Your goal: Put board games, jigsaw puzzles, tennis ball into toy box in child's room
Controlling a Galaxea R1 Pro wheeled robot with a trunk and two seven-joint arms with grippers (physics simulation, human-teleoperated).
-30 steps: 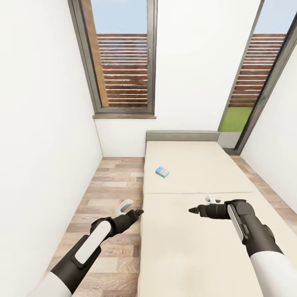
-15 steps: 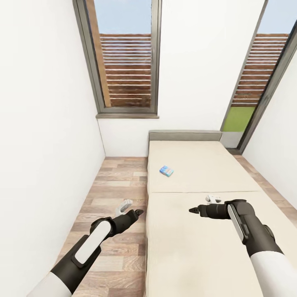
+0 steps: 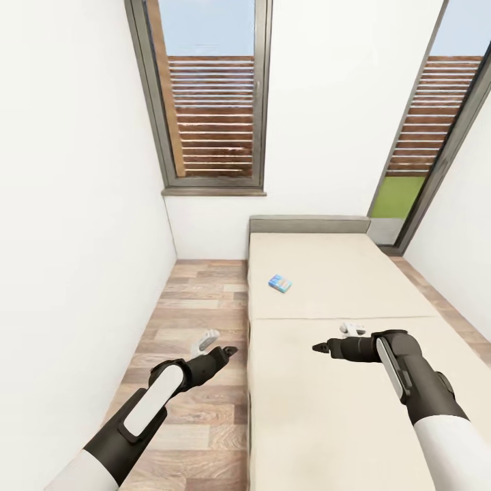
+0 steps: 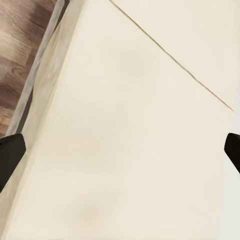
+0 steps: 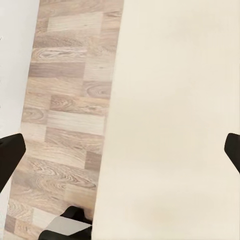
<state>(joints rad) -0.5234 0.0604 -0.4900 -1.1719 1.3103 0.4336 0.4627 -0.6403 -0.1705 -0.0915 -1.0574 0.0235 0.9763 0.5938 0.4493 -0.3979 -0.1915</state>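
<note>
White walls and plank floor frame the bed. Both grippers, left and right, hang with jaws spread wide and empty, the right over the mattress, the left beside it. Beyond them a small blue game lies flat, well apart; likely light, stiff card, best pinched across its edges.

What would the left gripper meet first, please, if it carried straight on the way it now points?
Most likely the bed: the left gripper hangs over the floor beside it, and its wrist camera looks onto bare mattress. How far off that surface lies is unclear.
</note>
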